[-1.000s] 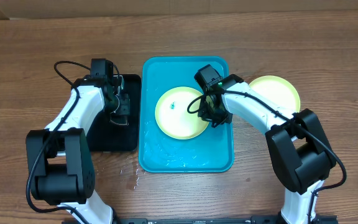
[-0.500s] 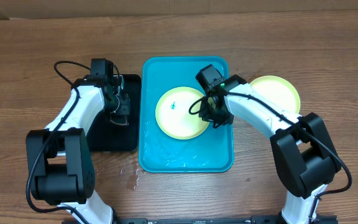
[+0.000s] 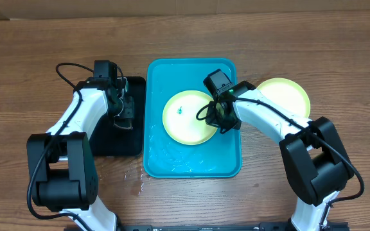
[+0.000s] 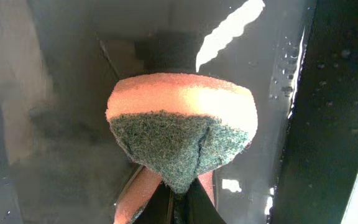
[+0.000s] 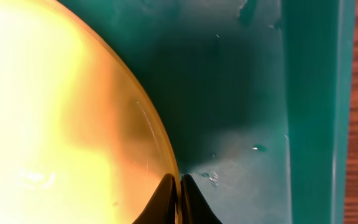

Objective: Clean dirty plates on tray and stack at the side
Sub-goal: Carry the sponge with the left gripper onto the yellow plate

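Progress seems to be about half, as far as I can judge: one finished plate, pale yellow-green, lies on the wooden table just beside the right edge of the turquoise tray, and I take this as the stacking place. The dirty plate, the same colour, lies flat inside the tray with a small dark speck on it, so it is not yet clean. No blue plate is visible anywhere. The right gripper is pinched tight on the right rim of the dirty plate, one finger over the plate and one on the tray side. The left gripper is down in the black tray and squeezes a folded sponge, orange with a green scouring face. The tray floor is wet at its near end, and a few drops lie on the table near the tray's near left corner. The table has open room on all sides.
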